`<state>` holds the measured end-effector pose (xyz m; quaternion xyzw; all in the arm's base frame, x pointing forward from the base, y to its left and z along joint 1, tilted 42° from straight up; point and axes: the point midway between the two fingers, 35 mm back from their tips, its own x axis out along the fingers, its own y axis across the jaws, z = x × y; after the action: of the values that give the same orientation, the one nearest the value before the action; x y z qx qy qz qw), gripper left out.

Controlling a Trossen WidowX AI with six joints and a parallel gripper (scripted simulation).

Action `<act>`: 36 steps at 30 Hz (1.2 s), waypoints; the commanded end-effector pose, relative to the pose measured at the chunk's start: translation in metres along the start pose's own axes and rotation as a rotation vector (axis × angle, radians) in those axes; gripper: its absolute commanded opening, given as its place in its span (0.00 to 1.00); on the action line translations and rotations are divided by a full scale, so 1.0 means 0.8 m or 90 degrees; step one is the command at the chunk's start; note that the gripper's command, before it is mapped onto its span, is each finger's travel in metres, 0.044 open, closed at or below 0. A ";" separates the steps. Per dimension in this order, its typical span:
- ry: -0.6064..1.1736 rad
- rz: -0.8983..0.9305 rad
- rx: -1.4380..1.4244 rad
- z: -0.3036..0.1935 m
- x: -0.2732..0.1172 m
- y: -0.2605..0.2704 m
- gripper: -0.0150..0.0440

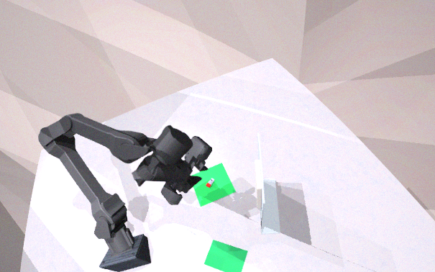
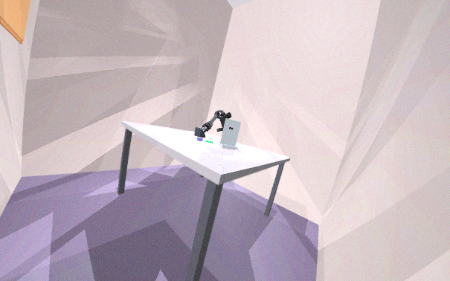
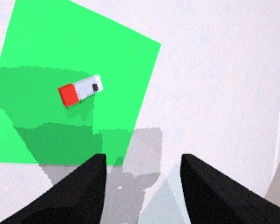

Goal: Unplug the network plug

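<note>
Lying loose inside the green square [image 3: 71,70], the plug [image 3: 80,91] looks light and stiff, best pinched across its sides, gripper [image 3: 143,165] parted, empty.

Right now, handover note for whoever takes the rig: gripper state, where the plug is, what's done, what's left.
Gripper: partly open, nothing between the fingers; in the wrist view it sits apart from the plug.
Plug: lying flat on the table inside the marked green square, well within its edges, red end toward the arm.
Panel: upright to the side of the square; plug is out of it.
Second green patch near the arm base: nothing on it.
Done: unlock, pull-out, placement, release.
Left: confirm arm and gripper touch nothing; the top view suggests the gripper is above the table, but contact can't be ruled out there.
</note>
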<state>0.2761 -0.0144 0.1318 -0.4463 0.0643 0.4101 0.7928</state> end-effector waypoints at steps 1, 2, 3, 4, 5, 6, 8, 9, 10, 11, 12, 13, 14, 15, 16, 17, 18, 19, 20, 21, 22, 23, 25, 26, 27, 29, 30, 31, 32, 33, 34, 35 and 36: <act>-0.003 -0.003 -0.005 0.002 -0.006 -0.005 0.52; -0.003 -0.003 -0.005 0.002 -0.007 -0.006 0.52; -0.003 -0.004 -0.005 0.002 -0.009 -0.006 0.52; -0.003 -0.004 -0.005 0.002 -0.010 -0.007 0.52; -0.003 -0.004 -0.005 0.002 -0.012 -0.008 0.52; -0.003 -0.004 -0.005 0.002 -0.013 -0.009 0.52; -0.004 -0.005 -0.004 0.003 -0.016 -0.010 0.52; -0.004 -0.006 -0.004 0.003 -0.017 -0.011 0.52; -0.004 -0.006 -0.004 0.003 -0.019 -0.012 0.52; -0.004 -0.006 -0.004 0.004 -0.020 -0.012 0.52; -0.004 -0.007 -0.004 0.004 -0.022 -0.013 0.52; -0.005 -0.007 -0.004 0.004 -0.023 -0.014 0.52; -0.005 -0.008 -0.004 0.005 -0.025 -0.014 0.52; -0.005 -0.008 -0.003 0.005 -0.026 -0.015 0.52; -0.005 -0.009 -0.003 0.005 -0.028 -0.016 0.52; -0.005 -0.009 -0.003 0.006 -0.029 -0.017 0.52; -0.003 -0.005 0.002 0.004 -0.025 -0.013 0.52; -0.002 -0.005 0.002 0.003 -0.026 -0.014 0.52; -0.002 -0.004 0.002 0.003 -0.028 -0.015 0.52; -0.001 -0.003 0.001 0.002 -0.030 -0.017 0.52; -0.001 -0.003 0.001 0.002 -0.033 -0.019 0.52; 0.000 -0.002 0.001 0.002 -0.035 -0.021 0.52; 0.001 -0.001 0.001 0.001 -0.040 -0.025 0.52; 0.001 0.000 0.000 0.000 -0.042 -0.027 0.52; 0.001 0.000 0.000 0.000 -0.045 -0.029 0.52; 0.002 0.001 0.000 0.000 -0.050 -0.033 0.52; 0.002 0.002 0.000 -0.001 -0.052 -0.034 0.52; 0.002 0.002 0.000 -0.001 -0.055 -0.036 0.52; 0.002 0.002 0.000 -0.001 -0.057 -0.038 0.52; 0.003 0.003 -0.001 -0.001 -0.060 -0.040 0.52; 0.003 0.003 -0.001 -0.001 -0.062 -0.042 0.52; 0.003 0.003 -0.001 -0.001 -0.065 -0.044 0.52; 0.003 0.003 -0.001 -0.002 -0.068 -0.045 0.52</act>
<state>0.2668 -0.0523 0.1737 -0.4449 0.0703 0.4117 0.7923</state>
